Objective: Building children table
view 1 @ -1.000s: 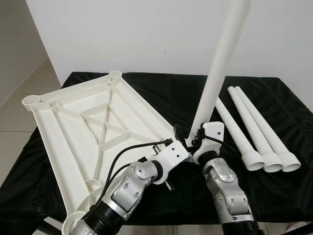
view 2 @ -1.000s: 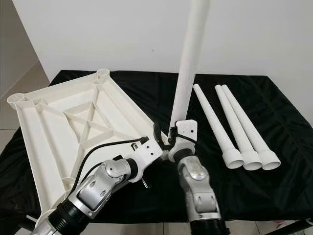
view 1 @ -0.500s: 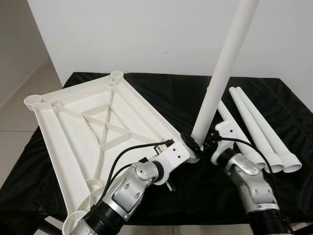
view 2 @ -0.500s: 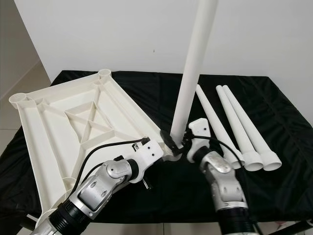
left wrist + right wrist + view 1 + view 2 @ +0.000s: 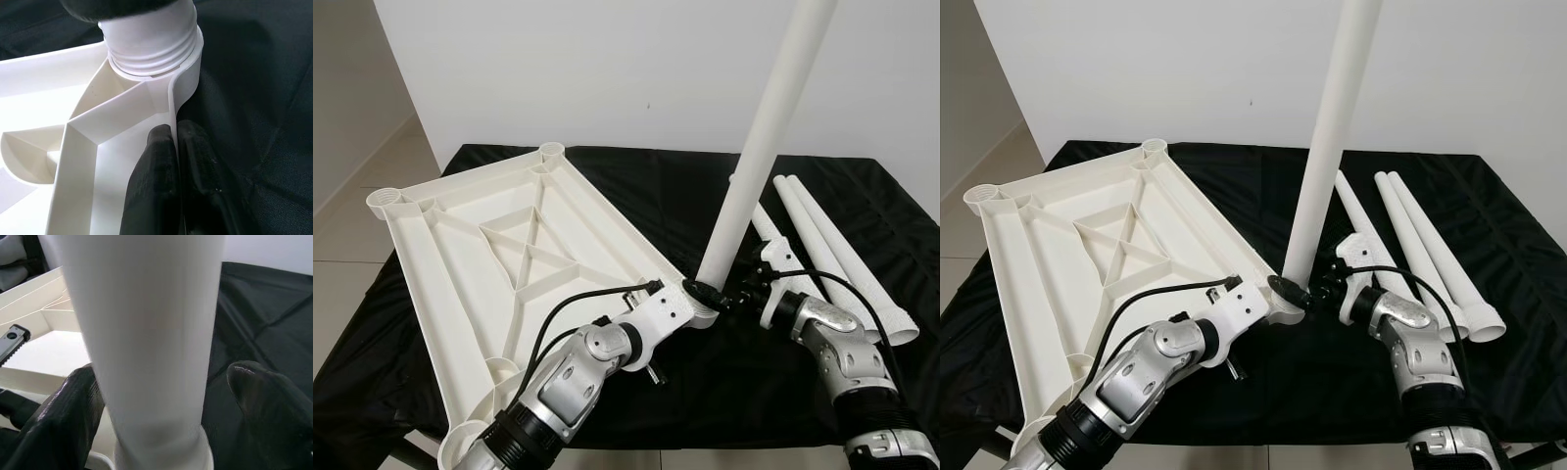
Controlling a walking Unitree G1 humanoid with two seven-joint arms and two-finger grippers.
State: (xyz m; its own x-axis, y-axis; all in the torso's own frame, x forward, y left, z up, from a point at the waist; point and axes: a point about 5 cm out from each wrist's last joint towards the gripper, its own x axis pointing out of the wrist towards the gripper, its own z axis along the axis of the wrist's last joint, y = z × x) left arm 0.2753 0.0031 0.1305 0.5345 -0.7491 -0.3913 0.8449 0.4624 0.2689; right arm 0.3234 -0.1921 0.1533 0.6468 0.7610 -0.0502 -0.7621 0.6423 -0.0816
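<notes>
Right gripper: the right gripper has its two black fingers spread either side of the tall white plastic table leg, near its base; half a second ago it sat closer in, so it appears to have loosened.

Left gripper: the left gripper is pressed together on the rim wall of the white ribbed plastic tabletop, just beside the corner socket.

Leg: it stands nearly upright in that socket at the tabletop's near right corner, threaded collar seated, more vertical than a second ago.

Meaning: the first leg looks fitted; it may need more turning.

Spare legs: three white tapered plastic legs lie side by side toward the right edge of the black cloth-covered table.
</notes>
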